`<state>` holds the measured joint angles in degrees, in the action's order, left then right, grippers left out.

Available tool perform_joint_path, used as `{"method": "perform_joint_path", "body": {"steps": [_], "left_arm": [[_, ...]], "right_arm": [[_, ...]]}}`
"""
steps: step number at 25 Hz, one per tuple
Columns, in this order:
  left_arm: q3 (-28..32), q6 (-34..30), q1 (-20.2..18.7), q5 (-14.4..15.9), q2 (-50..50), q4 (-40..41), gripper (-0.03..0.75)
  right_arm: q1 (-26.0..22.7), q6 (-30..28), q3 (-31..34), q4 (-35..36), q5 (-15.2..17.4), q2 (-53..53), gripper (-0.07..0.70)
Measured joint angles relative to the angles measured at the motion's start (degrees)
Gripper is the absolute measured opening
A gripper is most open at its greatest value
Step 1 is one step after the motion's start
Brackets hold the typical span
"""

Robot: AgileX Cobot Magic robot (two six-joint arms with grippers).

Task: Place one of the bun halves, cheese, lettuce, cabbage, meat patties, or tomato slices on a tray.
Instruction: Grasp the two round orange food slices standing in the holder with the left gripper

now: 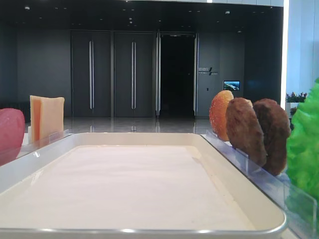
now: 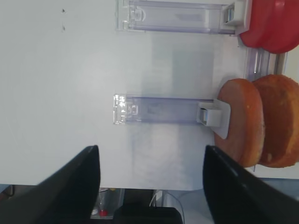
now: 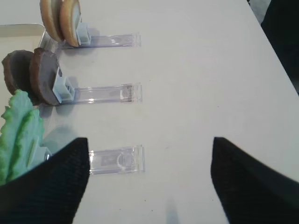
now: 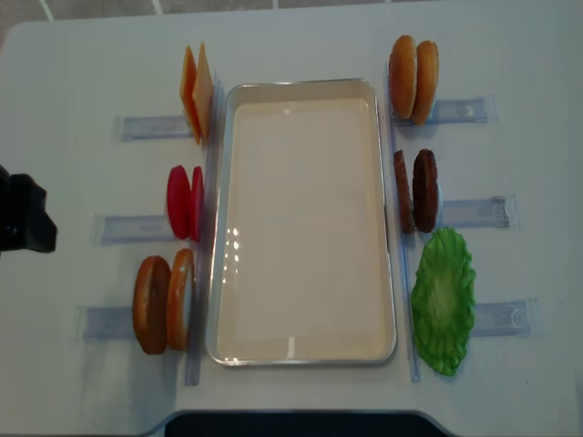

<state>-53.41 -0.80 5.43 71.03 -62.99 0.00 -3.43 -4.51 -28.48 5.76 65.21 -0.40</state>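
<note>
both jaws wide open, empty, above bare tabletop point(image 4: 301, 41); approach step: left jaws must advance to bun halves point(image 2: 254, 122) ahead; tray point(image 4: 305, 350) unloaded.

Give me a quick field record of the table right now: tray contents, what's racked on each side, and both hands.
tray: nothing on it
left racks: cheese, tomato slices, glossy orange buns
right racks: bun halves, meat patties, lettuce
left hand: open, holding nothing, over bare table beside the orange buns
right hand: open, holding nothing, by the lettuce rack
</note>
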Motion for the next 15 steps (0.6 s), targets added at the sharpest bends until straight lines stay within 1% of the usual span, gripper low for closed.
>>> {"method": "perform_joint_path", "body": {"steps": [2,3,7,15], "left_arm": [[0.0,0.8,-0.9,0.0,-0.5,-0.5,0.517],[0.0,1.7,-2.3,0.0,-0.5,-0.4,0.517],[0.0,6.5,-9.9,0.0,-0.9,0.0,0.520],[0.0,19.7,-25.6,-0.1,-5.8,1.8,0.517]], "right_arm": [[0.0,0.0,0.0,0.0,0.0,0.0,0.540],[0.0,0.0,0.0,0.0,0.0,0.0,0.540],[0.0,0.0,0.0,0.0,0.0,0.0,0.540],[0.0,0.0,0.0,0.0,0.0,0.0,0.540]]}}
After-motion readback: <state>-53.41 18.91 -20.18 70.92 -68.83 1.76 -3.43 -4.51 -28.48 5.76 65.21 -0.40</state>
